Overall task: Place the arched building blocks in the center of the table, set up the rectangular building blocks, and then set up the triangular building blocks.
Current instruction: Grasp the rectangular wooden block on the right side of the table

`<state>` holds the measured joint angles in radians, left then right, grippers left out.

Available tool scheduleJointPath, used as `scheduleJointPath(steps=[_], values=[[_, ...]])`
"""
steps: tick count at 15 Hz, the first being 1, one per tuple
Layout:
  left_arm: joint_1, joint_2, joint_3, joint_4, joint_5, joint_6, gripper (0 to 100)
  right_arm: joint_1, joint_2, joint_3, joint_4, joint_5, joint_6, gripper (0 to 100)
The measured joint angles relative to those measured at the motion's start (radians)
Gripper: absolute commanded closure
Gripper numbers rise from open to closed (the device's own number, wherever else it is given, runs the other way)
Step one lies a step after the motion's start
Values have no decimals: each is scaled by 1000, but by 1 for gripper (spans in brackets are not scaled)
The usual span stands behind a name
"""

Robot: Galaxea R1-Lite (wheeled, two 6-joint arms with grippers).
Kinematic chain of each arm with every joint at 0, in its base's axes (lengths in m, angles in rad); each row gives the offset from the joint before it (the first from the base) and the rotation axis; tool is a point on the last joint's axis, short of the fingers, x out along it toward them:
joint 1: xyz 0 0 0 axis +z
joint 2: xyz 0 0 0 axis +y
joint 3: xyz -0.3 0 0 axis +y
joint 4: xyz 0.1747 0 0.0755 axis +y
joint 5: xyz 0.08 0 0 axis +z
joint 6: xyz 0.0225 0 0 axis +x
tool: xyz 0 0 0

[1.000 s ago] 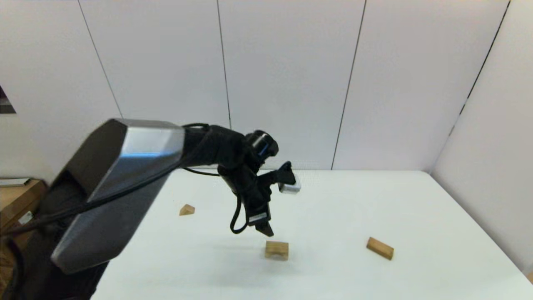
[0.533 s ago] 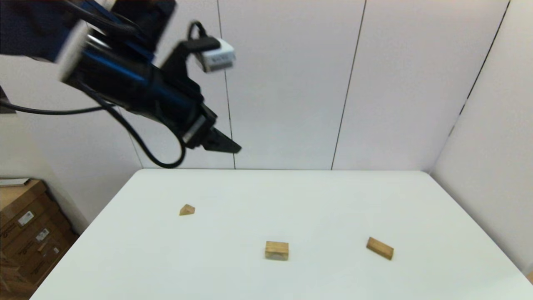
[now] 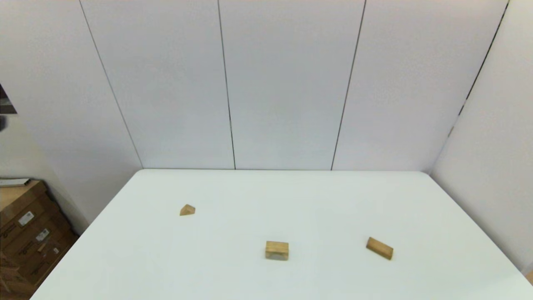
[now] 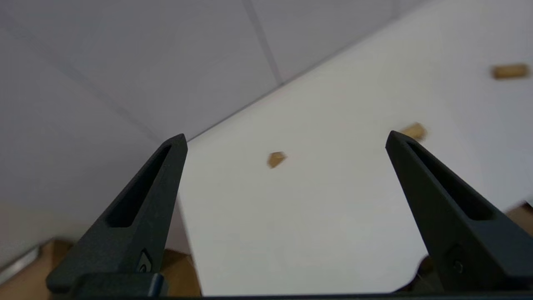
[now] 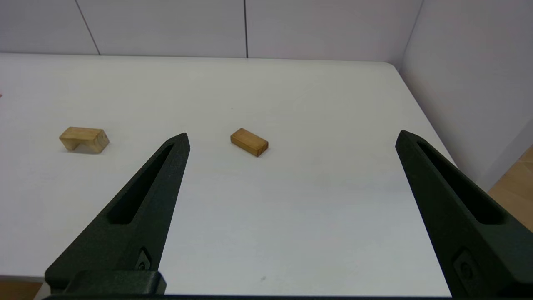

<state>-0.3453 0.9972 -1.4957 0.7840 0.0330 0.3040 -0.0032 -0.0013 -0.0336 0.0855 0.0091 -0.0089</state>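
Note:
The arched block [image 3: 277, 250] stands arch-down near the front middle of the white table [image 3: 333, 200]; it also shows as the arched block [image 5: 84, 139]. To its right the rectangular block [image 3: 379, 248] lies flat and askew, seen too as the rectangular block [image 5: 249, 142]. At the left sits the small triangular block [image 3: 187, 210], also triangular block [image 4: 276, 158]. Neither arm shows in the head view. My left gripper [image 4: 285, 134] is open and empty, held off the table's left side. My right gripper [image 5: 293, 133] is open and empty, held back at the table's near right.
White wall panels close off the table's far edge and its right side. Cardboard boxes [image 3: 29, 233] are stacked on the floor beyond the left edge. Wooden floor [image 5: 516, 179] shows past the table's right edge.
The left arm, which hung just above the arched block a second ago, rose, swung away to the left and left the head view. The three blocks stayed where they were.

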Motion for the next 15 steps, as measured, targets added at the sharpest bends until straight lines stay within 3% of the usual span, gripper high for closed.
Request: scheduleJointPath(steps=[7, 12, 15], values=[[269, -559, 418, -45, 26, 9, 0, 0, 0, 0, 0, 0, 0, 0], [331, -870, 757, -75, 5, 22, 0, 0, 0, 0, 0, 0, 0, 0], [338, -958, 984, -195, -24, -29, 0, 0, 0, 0, 0, 0, 0, 0]])
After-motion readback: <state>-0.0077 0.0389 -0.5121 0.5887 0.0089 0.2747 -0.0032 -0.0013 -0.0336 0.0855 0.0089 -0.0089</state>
